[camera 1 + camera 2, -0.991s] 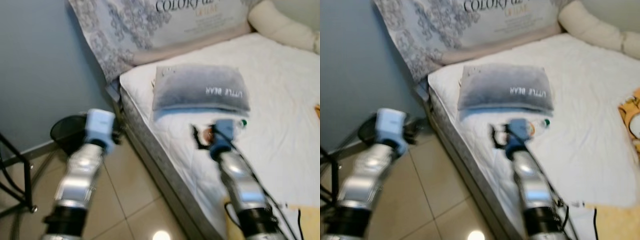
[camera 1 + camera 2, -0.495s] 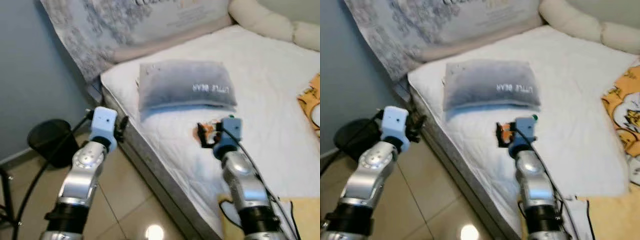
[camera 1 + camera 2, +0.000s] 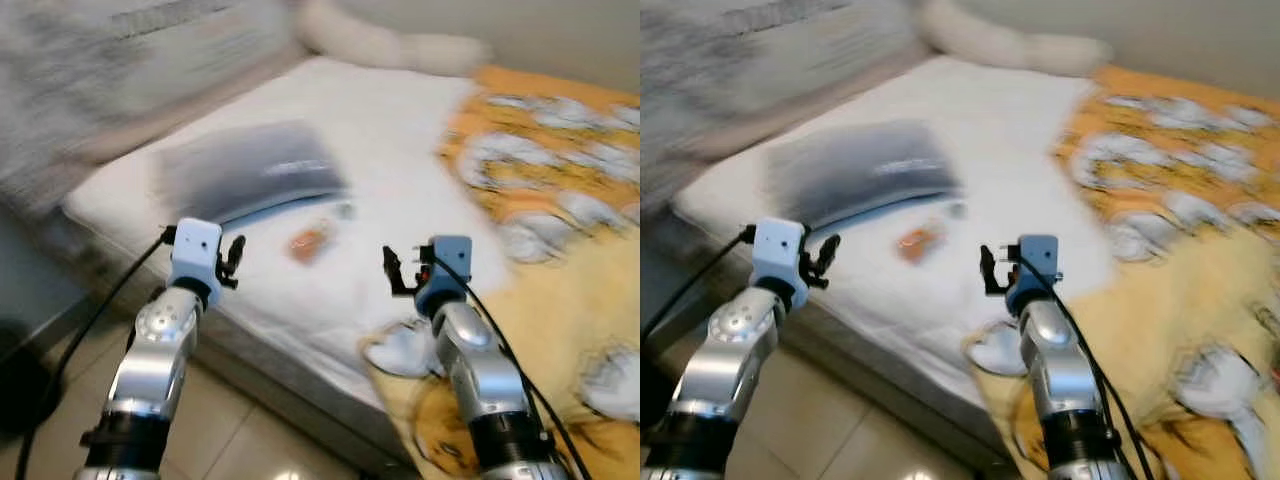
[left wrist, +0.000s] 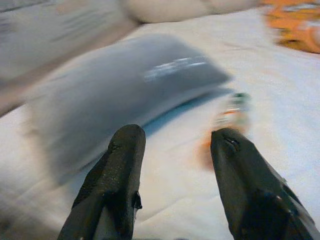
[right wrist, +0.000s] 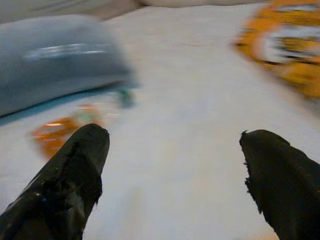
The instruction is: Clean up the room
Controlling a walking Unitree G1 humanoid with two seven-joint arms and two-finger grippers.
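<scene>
The view has been swung right along the bed (image 3: 400, 150), so the yellow blanket (image 3: 560, 230) is now seen. The bottle (image 3: 312, 240) lies ungrasped near the grey pillow (image 3: 250, 175). The left hand (image 3: 232, 258) and right hand (image 3: 400, 272) are held open, empty.

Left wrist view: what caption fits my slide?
Open left gripper hovers short of a blurry bottle beside a grey pillow.
</scene>
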